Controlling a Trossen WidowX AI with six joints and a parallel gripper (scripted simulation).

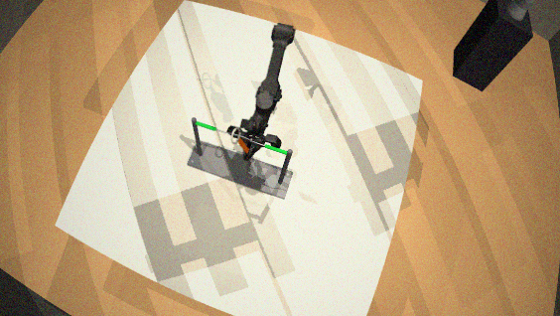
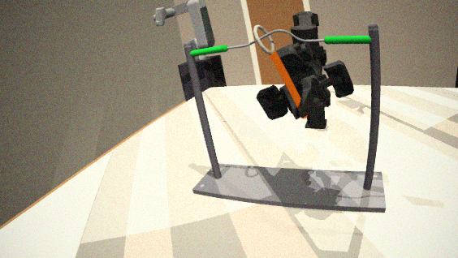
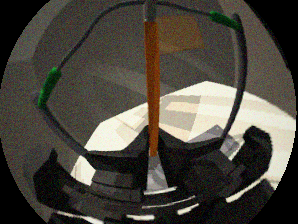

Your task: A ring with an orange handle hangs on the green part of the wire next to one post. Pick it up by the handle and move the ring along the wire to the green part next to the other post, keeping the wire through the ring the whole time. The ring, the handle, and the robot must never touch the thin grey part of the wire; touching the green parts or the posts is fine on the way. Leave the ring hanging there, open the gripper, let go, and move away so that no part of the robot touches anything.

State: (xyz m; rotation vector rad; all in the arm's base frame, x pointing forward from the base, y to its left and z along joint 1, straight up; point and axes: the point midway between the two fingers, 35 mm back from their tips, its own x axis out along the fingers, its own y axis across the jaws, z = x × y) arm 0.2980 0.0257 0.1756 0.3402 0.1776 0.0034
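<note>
The pale ring is around the thin grey wire, left of its central hump in the exterior view; I cannot tell whether they touch. Its orange handle hangs below, lower end slanting right in the exterior view. My gripper is shut on the handle's lower end, below the wire. One green part is left of the ring in the top and exterior views; the other is farther away, right.
The left post and right post stand on a grey base plate. The arm reaches in from behind the wire in the exterior view. Shadows cross the plate and the white table top.
</note>
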